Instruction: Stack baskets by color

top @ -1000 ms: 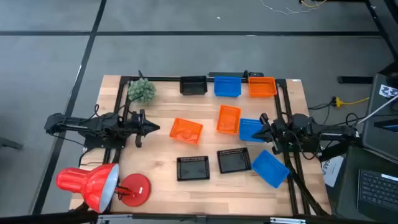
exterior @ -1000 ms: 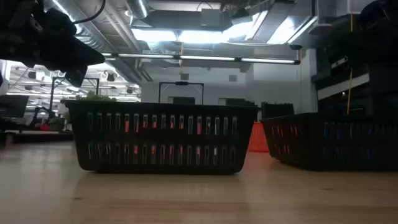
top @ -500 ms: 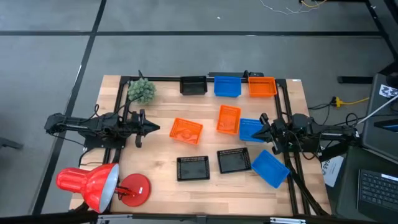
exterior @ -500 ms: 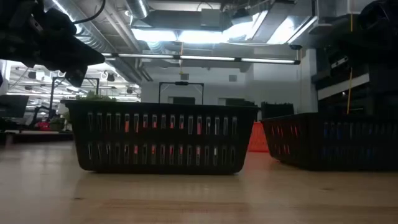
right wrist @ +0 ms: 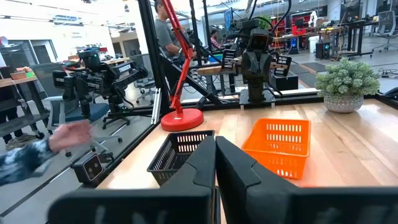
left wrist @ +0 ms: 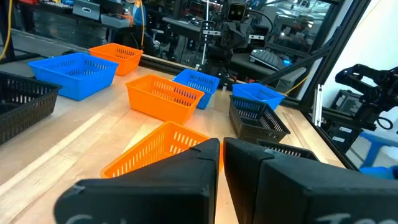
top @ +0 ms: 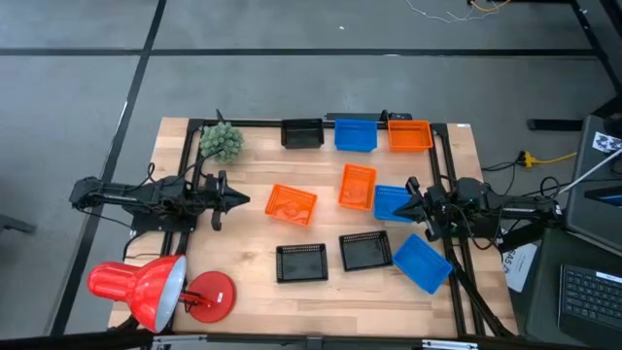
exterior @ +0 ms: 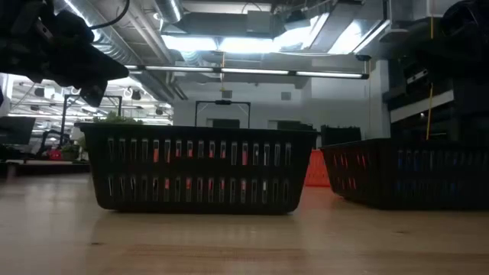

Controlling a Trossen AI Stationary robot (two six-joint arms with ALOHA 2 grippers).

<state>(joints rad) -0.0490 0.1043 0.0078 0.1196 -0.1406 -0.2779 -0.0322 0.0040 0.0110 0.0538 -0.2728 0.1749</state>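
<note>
Nine baskets on the wooden table (top: 253, 258), none stacked. Back row along the far edge: black basket (top: 302, 133), blue basket (top: 356, 134), orange basket (top: 409, 135), side by side, near each other. Middle: tilted orange basket (top: 291, 204) lying alone; another orange basket (top: 358, 187) touching a blue basket (top: 391, 202) on its right side. Front: two black baskets (top: 301, 262) and (top: 365, 251) just beside each other, then a skewed blue basket (top: 424, 262) near the table's right edge.

Left gripper (top: 241, 201) sits at the left side of the table, fingers clenched on nothing, pointing toward the tilted orange basket, apart from it. In the left wrist view that basket (left wrist: 158, 149) is just ahead of the closed fingers (left wrist: 193, 171).

Right gripper (top: 403, 206) is over the middle blue basket's right edge, fingers pressed together, empty; whether it touches the basket I cannot tell.

Around: fuzzy green plant ball (top: 222, 142) at the back left corner, red desk lamp (top: 146, 288) at the front left corner, both clear of the baskets. Low view is mostly blocked by a black basket (exterior: 195, 168) close to the camera, a second black one (exterior: 405, 172) at right. In the right wrist view, a blurred person's hand (right wrist: 74, 134) shows beyond the table.
</note>
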